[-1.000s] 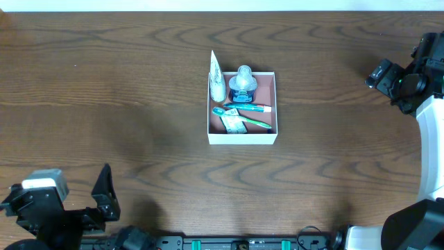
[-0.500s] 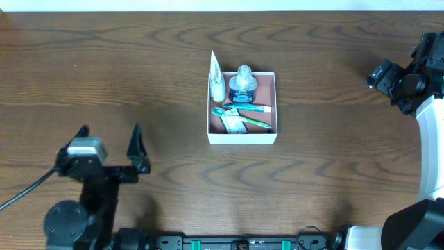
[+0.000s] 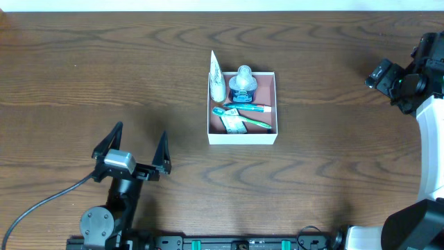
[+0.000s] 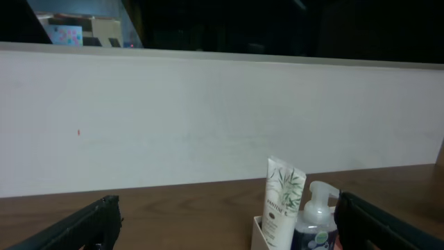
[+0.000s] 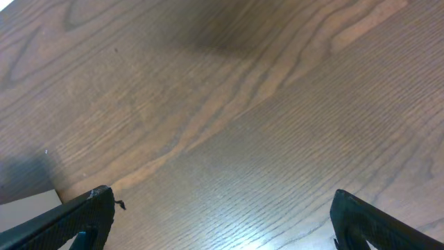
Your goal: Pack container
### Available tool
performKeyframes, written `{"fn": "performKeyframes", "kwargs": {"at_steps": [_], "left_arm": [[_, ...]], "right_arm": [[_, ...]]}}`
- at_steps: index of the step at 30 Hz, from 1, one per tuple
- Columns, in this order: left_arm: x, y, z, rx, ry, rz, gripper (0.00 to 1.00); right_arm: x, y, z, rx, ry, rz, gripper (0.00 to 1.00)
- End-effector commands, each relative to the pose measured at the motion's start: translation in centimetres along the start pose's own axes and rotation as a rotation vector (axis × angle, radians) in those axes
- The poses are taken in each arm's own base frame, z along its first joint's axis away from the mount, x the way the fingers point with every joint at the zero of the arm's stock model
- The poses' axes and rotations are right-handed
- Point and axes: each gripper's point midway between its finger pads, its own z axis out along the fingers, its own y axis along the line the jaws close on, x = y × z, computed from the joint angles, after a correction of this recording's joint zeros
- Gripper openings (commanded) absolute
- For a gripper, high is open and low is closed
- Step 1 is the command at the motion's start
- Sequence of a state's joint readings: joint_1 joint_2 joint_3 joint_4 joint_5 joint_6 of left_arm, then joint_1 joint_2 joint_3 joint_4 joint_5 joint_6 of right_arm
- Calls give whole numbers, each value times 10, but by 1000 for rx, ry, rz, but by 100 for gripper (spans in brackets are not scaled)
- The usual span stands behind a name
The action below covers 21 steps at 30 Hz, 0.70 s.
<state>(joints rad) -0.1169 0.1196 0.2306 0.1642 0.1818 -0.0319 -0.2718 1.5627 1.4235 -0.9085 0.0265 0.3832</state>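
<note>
The container is a shallow white-walled box with a reddish-brown floor at the table's middle. It holds a white tube standing at its far left corner, a clear pump bottle, a toothbrush, a toothpaste tube and a small sachet. My left gripper is open and empty, well to the container's front left, high above the table. The left wrist view shows its jaws, the tube, the bottle and the box wall. My right gripper hangs open and empty over bare wood at the far right.
A white wall runs along the table's far edge. The right arm's white forearm is at the right edge. The left arm's cable trails toward the front left.
My left arm has come out of the front left corner, moving right and toward the container, with its jaws open throughout. The right arm and the container's contents have not moved.
</note>
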Motion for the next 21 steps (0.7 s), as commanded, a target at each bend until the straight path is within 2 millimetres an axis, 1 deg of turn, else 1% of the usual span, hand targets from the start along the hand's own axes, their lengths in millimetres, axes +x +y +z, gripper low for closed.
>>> {"fn": "performKeyframes", "kwargs": {"at_steps": [1, 4, 16, 18, 21], "left_arm": [[2, 2, -5, -1, -32, -29, 98], [11, 8, -7, -23, -39, -46, 98], [44, 15, -7, -42, 7, -76, 98], [54, 16, -6, -45, 26, -80, 98], [74, 18, -6, -51, 67, -95, 98]], "right_arm": [[-1, -3, 2, 13, 0, 8, 99], [-1, -3, 2, 13, 0, 8, 99], [-1, -3, 2, 13, 0, 8, 99], [-1, -3, 2, 13, 0, 8, 99], [-1, -3, 2, 13, 0, 8, 99]]}}
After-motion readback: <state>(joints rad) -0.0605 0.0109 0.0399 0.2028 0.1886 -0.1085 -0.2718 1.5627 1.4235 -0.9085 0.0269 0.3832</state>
